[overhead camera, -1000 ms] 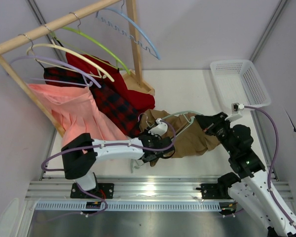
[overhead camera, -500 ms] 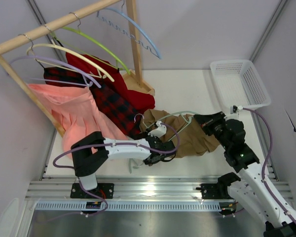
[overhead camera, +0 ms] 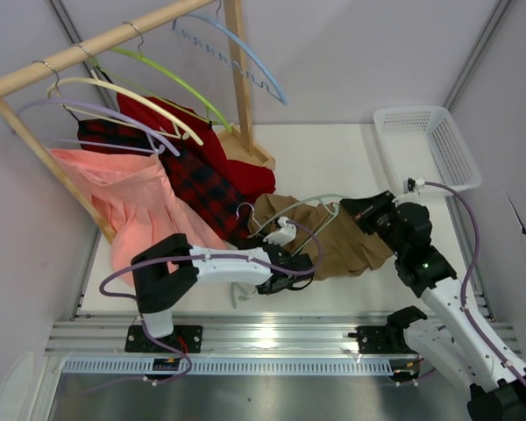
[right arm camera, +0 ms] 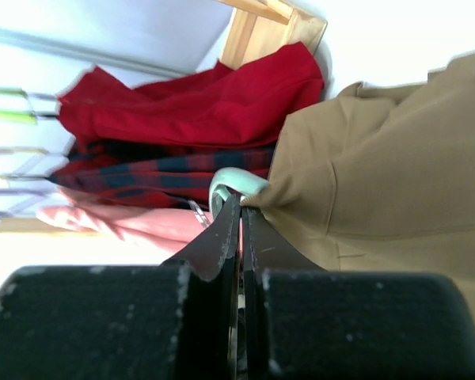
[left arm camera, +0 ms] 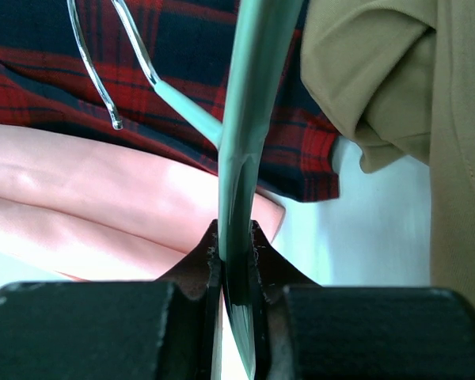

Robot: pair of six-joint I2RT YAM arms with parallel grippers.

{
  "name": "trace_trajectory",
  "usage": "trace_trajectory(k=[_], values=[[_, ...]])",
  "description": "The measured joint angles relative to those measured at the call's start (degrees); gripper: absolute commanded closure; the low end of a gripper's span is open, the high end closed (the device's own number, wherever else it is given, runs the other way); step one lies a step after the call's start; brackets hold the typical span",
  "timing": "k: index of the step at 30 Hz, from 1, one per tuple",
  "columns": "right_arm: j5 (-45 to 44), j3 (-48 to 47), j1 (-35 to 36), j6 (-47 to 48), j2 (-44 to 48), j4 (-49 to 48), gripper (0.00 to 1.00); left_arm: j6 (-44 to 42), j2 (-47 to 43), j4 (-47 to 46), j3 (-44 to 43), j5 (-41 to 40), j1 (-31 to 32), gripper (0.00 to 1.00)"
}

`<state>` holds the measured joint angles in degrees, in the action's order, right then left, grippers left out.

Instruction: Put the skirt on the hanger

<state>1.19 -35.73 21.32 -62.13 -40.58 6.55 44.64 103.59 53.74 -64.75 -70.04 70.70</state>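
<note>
We saw a white table (overhead camera: pixel 333 149) with a wooden rack (overhead camera: pixel 88 48) standing at its far left corner. From the rack hung a pink skirt (overhead camera: pixel 123 202), a plaid skirt (overhead camera: pixel 202 189) and a red garment (overhead camera: pixel 237 167), all drooping toward the rack's foot. The tan skirt (overhead camera: pixel 346 241) lay crumpled on the table, to the right of the rack's foot and nearer the arms than it, with its left edge touching the plaid skirt. A white basket (overhead camera: pixel 425 149) sat well to the right of the rack, at the table's far right edge.

The pale green hanger (left arm camera: pixel 249 119) stretched across the tan skirt, from the left gripper to the right gripper. Its silver hook (left arm camera: pixel 92 75) rested over the plaid skirt that trailed from the rack. The left gripper (left arm camera: pixel 236 241), just in front of the rack's hanging clothes, was clamped on one arm of the hanger, the thin plastic squeezed between its fingers. The right gripper (right arm camera: pixel 239 207), on the side of the tan skirt away from the rack, had its jaws pressed together. Its tips sat at the skirt's edge, where the hanger's curved end showed. We could not tell whether any fabric was caught between them.
</note>
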Motion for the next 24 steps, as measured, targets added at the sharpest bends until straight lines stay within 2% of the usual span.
trace_trajectory(k=[7, 14, 19, 24], values=[[4.3, -1.7, 4.7, 13.1, -2.4, -3.1, 1.00, -6.4, -2.1, -3.7, 0.3, 5.2, -0.3, 1.00], [5.9, -4.6, 7.1, 26.1, 3.1, -1.3, 1.00, -13.2, -7.2, -9.0, 1.2, 11.4, -2.8, 1.00], [0.8, -4.9, 7.7, 28.1, 7.2, 4.7, 1.00, -17.2, -13.1, -10.7, 3.5, 14.0, -3.9, 1.00], [-5.4, -4.9, 8.0, 27.2, 10.3, 9.4, 1.00, -19.5, -14.4, -13.0, 5.3, 15.0, -3.8, 1.00]])
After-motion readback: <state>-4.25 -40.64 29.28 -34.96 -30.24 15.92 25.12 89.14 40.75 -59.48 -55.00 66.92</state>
